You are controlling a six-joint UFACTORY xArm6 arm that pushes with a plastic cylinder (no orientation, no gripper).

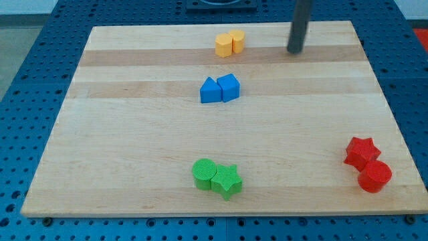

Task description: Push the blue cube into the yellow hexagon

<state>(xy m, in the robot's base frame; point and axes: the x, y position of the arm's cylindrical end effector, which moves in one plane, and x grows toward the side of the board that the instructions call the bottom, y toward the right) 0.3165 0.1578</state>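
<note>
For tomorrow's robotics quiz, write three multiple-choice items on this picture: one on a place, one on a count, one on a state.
1. Where is the tip?
A. by the green blocks
B. near the view's top right, right of the yellow blocks
C. between the red blocks

2. How many blocks lie on the board?
A. six
B. eight
C. ten

3. Is the tip touching the blue cube?
A. yes
B. no, it stands apart
C. it rests on top of it

Key: 1 B, the rod ends beside the yellow pair; 2 B, four colour pairs; 3 B, bare wood lies between them.
</note>
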